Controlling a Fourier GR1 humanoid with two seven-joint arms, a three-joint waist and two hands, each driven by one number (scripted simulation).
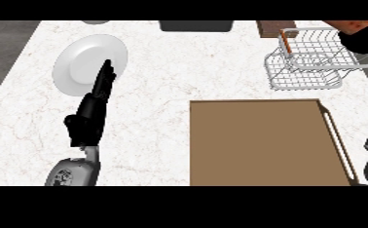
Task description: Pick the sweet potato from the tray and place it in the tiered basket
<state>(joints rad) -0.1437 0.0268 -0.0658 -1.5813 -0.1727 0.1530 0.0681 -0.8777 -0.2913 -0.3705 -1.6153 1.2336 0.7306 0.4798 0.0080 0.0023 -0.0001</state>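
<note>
The brown tray with its white handle lies at the lower right with nothing on it. The white wire tiered basket stands at the back right. A reddish-brown sweet potato shows at the top right corner, over the right part of the basket's upper tier. My right hand is a dark shape against it, curled round it and mostly cut off by the view's right edge. On the left, my left hand stays open, with its straight fingers reaching over the white plate.
A white plate lies at the back left, partly under my left fingertips. A dark box sits at the back edge, and a brown block stands behind the basket. A copper post rises from the basket's left side.
</note>
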